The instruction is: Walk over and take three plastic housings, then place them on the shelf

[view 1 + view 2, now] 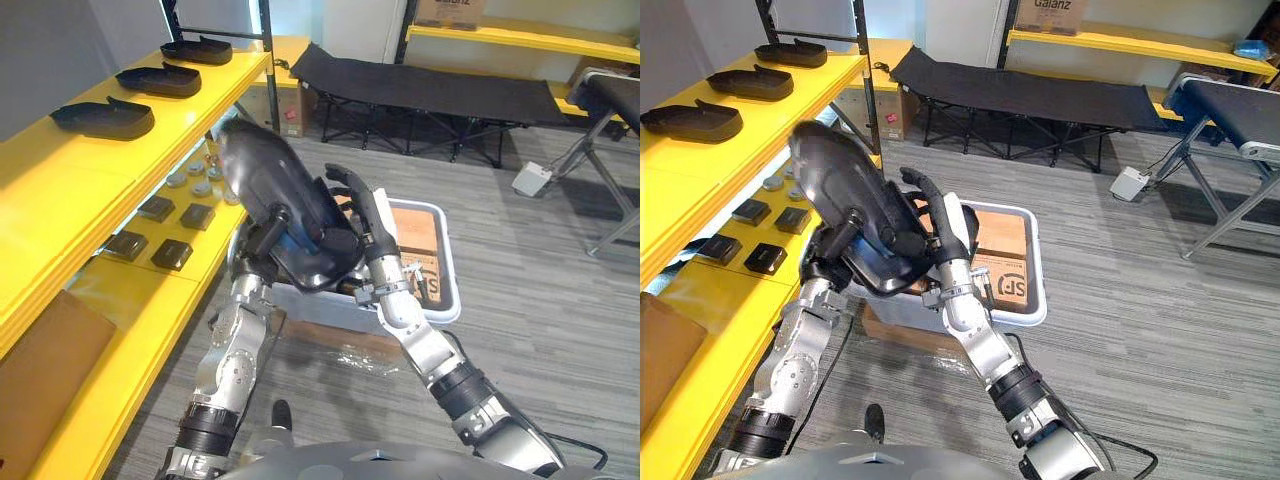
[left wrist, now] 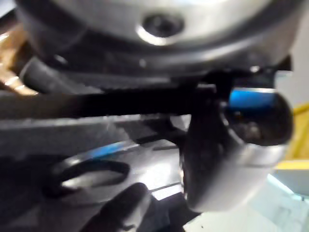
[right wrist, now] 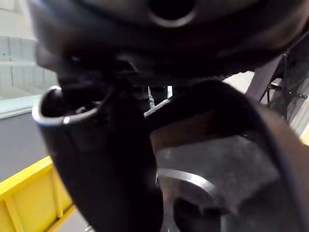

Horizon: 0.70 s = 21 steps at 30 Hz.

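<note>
Shelved housings (image 1: 103, 117): three black shallow shells on the top yellow shelf (image 1: 60, 190).
Held housing (image 1: 265, 170): large, glossy black, tilted above a grey crate (image 1: 447, 290).
Left hand (image 1: 260, 240): pinching its lower edge.
Right hand (image 1: 374, 232): fingers bent, curved around its side.

Black housing (image 1: 262, 185), yellow shelf (image 1: 70, 195), grey striped carpet (image 1: 545, 265), white bin (image 1: 451, 292)

Head eyes look down on housing (image 1: 265, 180); wrist cameras hug it.
</note>
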{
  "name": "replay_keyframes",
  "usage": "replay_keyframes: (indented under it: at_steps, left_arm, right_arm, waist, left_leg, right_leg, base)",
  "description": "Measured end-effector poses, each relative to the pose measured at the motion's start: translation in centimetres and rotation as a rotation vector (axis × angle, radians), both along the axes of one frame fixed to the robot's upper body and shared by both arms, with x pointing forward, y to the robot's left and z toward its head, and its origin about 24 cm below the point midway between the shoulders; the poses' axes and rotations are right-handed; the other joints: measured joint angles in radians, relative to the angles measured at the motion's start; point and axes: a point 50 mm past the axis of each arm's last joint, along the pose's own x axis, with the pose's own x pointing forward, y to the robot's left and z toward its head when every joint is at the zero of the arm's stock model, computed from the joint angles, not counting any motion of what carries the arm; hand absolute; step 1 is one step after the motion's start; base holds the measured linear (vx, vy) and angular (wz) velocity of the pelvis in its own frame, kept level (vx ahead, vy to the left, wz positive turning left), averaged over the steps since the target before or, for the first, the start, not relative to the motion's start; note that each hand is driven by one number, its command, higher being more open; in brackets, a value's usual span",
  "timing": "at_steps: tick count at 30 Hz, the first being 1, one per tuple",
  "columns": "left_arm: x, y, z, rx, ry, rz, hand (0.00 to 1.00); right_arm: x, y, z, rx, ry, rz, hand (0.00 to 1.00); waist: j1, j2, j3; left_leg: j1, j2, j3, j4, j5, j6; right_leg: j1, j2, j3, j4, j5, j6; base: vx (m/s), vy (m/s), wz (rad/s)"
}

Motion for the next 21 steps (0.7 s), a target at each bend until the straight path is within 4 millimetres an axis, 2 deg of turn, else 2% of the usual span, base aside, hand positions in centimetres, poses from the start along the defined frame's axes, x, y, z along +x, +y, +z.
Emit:
replay_keyframes:
  at_steps: [3,8,10,14,18,21]
  left_arm:
    - [-0.9,1.5,0.9,0.125,-0.044,0.149,0.00]
    - [-2.3,4.5,1.0,0.404,-0.025,0.437,0.00]
    - [-3.3,5.6,0.9,0.599,0.001,0.580,0.00]
    - [-4.2,6.6,1.1,0.869,-0.002,0.707,0.00]
    - [-4.6,7.2,1.1,0.852,-0.014,0.707,0.00]
    - [-5.9,7.0,-0.1,0.622,-0.007,0.600,0.00]
  right_arm:
    - [-1.0,0.0,1.2,0.068,-0.029,0.026,1.00]
    - [-1.1,-1.5,2.5,0.124,-0.059,-0.019,1.00]
    - [-1.4,-2.3,1.9,0.160,-0.017,-0.035,1.00]
    - [-2.3,-3.7,0.1,0.210,0.102,0.039,1.00]
    - [-3.9,-5.8,-0.5,0.251,0.163,0.157,1.00]
    - [-4.9,-7.1,-1.5,0.284,0.219,0.136,1.00]
  waist:
    - [-0.003,0.005,-0.001]
    - [-0.005,0.007,-0.003]
    - [-0.004,0.006,-0.003]
    - [-0.003,0.006,-0.003]
    - [-0.014,0.006,-0.003]
    - [-0.033,0.006,-0.003]
  left_leg:
    - [0.000,0.001,0.002,0.000,-0.005,-0.003]
    - [0.001,0.003,0.011,0.000,-0.007,-0.004]
    - [0.001,0.002,0.018,0.000,-0.011,-0.002]
    - [0.001,0.001,0.031,0.000,-0.015,-0.002]
    - [0.001,0.002,0.044,0.000,-0.019,-0.001]
    - [0.004,0.004,0.064,0.000,-0.024,-0.001]
  right_leg:
    - [-0.001,0.000,0.003,-0.001,0.000,0.000]
    - [-0.008,-0.001,0.013,0.000,-0.002,-0.002]
    - [-0.012,-0.003,0.019,0.001,-0.002,-0.002]
    - [-0.019,-0.007,0.032,0.002,-0.002,-0.002]
    - [-0.027,-0.009,0.045,0.003,-0.002,-0.002]
    - [-0.039,-0.011,0.064,0.013,-0.003,-0.001]
  base:
    - [0.01,0.005,-0.03]
    - [0.00,0.004,-0.04]
    - [0.01,0.022,-0.08]
    - [0.02,0.018,-0.09]
    - [0.02,0.013,-0.11]
    - [0.03,0.010,-0.16]
